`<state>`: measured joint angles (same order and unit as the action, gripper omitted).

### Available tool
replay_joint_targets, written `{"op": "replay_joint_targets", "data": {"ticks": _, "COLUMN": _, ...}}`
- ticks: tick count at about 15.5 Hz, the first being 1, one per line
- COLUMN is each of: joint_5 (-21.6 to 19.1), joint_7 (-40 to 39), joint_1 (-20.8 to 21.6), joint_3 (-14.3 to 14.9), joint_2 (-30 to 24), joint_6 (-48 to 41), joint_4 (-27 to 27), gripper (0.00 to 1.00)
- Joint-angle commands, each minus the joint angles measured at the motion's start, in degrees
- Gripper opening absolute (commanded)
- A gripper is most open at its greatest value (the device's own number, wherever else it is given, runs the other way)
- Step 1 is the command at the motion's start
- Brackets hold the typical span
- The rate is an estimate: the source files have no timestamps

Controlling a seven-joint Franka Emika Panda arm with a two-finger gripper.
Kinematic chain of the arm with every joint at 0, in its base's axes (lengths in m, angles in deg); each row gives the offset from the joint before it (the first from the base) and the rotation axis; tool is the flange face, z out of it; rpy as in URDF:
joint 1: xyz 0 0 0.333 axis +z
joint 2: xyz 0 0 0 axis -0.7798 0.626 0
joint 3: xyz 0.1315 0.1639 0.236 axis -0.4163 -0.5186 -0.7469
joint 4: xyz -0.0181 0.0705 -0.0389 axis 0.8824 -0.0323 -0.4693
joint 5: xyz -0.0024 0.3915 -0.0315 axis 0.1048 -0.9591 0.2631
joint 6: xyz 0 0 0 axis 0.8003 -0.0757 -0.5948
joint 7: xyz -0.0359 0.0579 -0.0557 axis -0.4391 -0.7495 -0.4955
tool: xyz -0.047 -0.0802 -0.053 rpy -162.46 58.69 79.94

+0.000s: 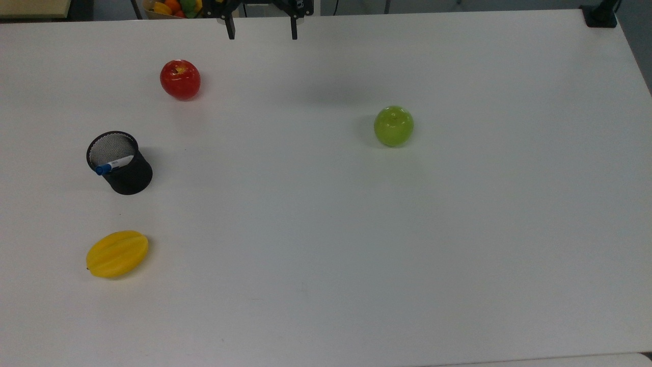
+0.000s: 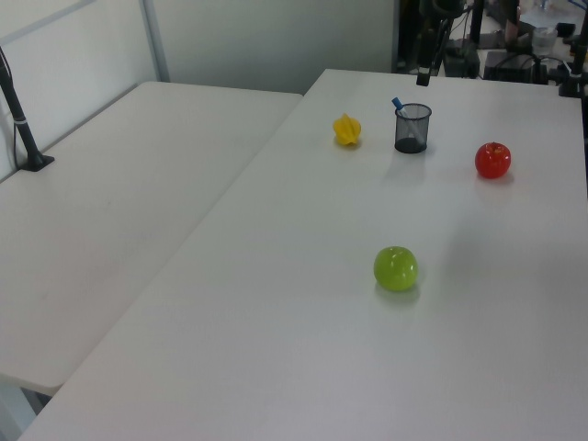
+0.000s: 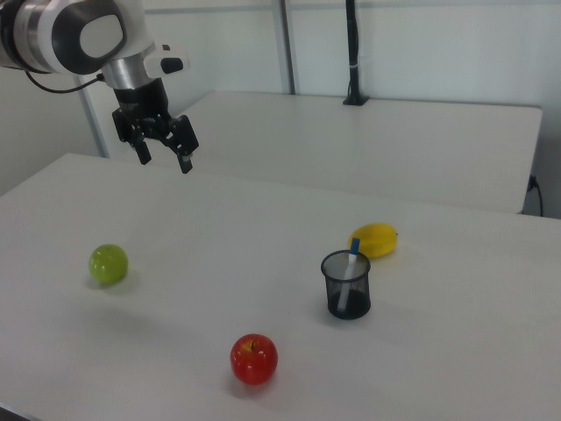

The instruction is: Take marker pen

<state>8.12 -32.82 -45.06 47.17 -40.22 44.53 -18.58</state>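
The marker pen (image 1: 113,164), white with a blue cap, stands tilted inside a black mesh cup (image 1: 125,173) at the top view's left. The right view shows the marker pen (image 3: 351,260) poking out of the cup (image 3: 347,285), and in the left view its blue cap (image 2: 397,103) sticks above the cup (image 2: 412,128). My gripper (image 1: 262,33) hangs open at the top view's upper edge, well above the table and far from the cup. In the right view the gripper (image 3: 165,160) is high at the upper left, nothing between its fingers.
A red apple (image 1: 180,79) lies near the top view's upper left, a green apple (image 1: 394,126) right of centre, and a yellow ridged fruit (image 1: 117,253) below the cup. A second white table (image 2: 110,211) adjoins at the left view's left. A black post (image 3: 351,53) stands behind.
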Motion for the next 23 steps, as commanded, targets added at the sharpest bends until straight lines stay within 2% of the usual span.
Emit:
{"op": "replay_joint_targets", "data": {"ticks": 1, "joint_5": -1.2, "joint_7": -1.5, "joint_1": 0.5, "joint_3": 0.5, "joint_2": -1.6, "joint_6": -1.5, "joint_4": -1.3, "gripper": 1.00}}
{"op": "replay_joint_targets", "data": {"ticks": 4, "joint_5": -0.4, "joint_7": -1.8, "joint_1": 0.0, "joint_3": 0.6, "joint_2": -1.5, "joint_6": -1.0, "joint_4": -1.3, "gripper": 1.00}}
{"op": "replay_joint_targets", "data": {"ticks": 6, "joint_5": -0.2, "joint_7": -2.0, "joint_1": -1.1, "joint_3": 1.9, "joint_2": -1.2, "joint_6": 0.3, "joint_4": -1.2, "gripper": 1.00}}
{"op": "replay_joint_targets", "data": {"ticks": 13, "joint_5": 0.0, "joint_7": -2.8, "joint_1": -2.1, "joint_3": 11.1, "joint_2": 2.1, "joint_6": 12.4, "joint_4": -1.2, "gripper": 1.00}}
{"op": "replay_joint_targets", "data": {"ticks": 16, "joint_5": 1.0, "joint_7": -2.8, "joint_1": -3.2, "joint_3": 13.4, "joint_2": 4.5, "joint_6": 18.2, "joint_4": -1.7, "gripper": 1.00}}
{"op": "replay_joint_targets", "data": {"ticks": 21, "joint_5": 1.9, "joint_7": -5.1, "joint_1": -5.2, "joint_3": 14.4, "joint_2": 7.2, "joint_6": 29.5, "joint_4": -5.1, "gripper": 1.00}}
{"op": "replay_joint_targets", "data": {"ticks": 23, "joint_5": 1.9, "joint_7": -4.8, "joint_1": -5.3, "joint_3": 14.5, "joint_2": 9.6, "joint_6": 32.3, "joint_4": -5.2, "gripper": 0.95}}
